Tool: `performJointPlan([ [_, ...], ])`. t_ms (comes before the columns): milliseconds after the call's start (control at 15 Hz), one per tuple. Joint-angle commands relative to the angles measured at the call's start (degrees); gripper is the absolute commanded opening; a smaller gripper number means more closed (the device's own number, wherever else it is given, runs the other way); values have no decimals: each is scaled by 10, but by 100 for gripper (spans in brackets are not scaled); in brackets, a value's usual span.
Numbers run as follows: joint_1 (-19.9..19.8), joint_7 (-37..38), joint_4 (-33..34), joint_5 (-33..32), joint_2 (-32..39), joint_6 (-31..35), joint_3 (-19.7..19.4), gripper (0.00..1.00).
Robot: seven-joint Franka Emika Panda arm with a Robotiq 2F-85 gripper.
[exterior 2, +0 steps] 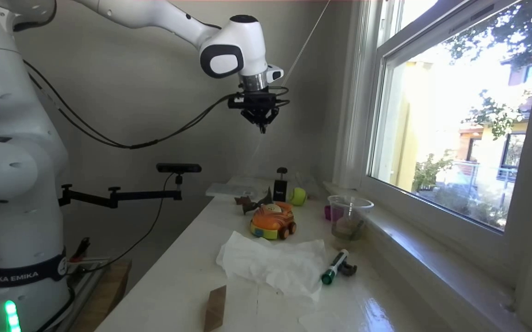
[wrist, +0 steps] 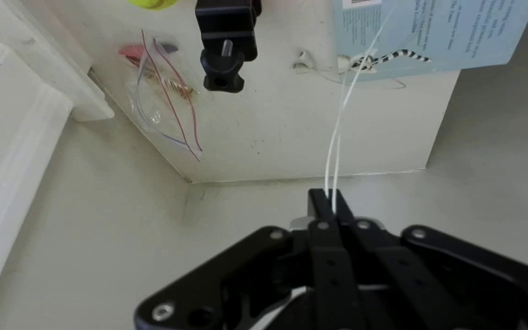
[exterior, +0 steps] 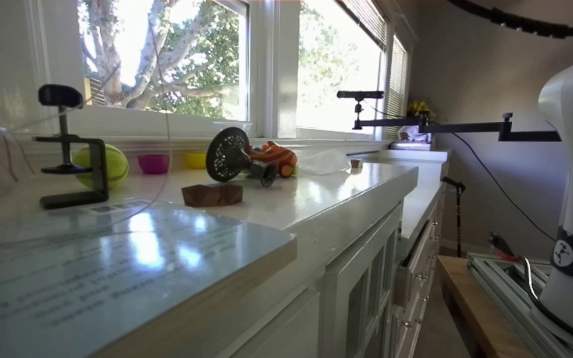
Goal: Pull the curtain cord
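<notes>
Wrist view: gripper (wrist: 331, 200) pinched together on the white curtain cord (wrist: 341, 111), two thin strands leaving its tip, seen against the bench (wrist: 264, 137) and a blue book (wrist: 438, 32), black clamp (wrist: 227, 32) off to one side. In an exterior view, gripper points down, high above bench level, cord slanting up beside it. Also on bench, well below gripper: orange toy car (exterior 2: 271, 219), tennis ball (exterior 2: 298, 197), clear cup (exterior 2: 351, 210), marker (exterior 2: 335, 267), crumpled white sheet (exterior 2: 272, 263).

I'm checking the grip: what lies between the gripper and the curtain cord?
Nothing I can see: in the wrist view, the curtain cord runs as two strands right into the closed gripper.
</notes>
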Motion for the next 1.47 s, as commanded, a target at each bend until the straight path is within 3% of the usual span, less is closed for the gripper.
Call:
performJointPlan([
  [0, -4, 35, 7, -29, 21, 2, -9, 0],
  [267, -14, 47, 55, -27, 40, 5, -29, 0],
  [333, -16, 49, 73, -25, 46, 5, -32, 9],
  [400, -18, 52, 86, -24, 50, 7, -34, 28],
  [800, -32, 73, 146, -31, 63, 15, -43, 69],
  [933, -40, 86, 138, -40, 56, 21, -45, 83],
  [1067, -57, 118, 100, -91, 34, 56, -41, 97],
  [1267, -83, 200, 66, -164, 20, 96, -51, 100],
  [1400, -102, 277, 56, -221, 13, 89, -53, 100],
])
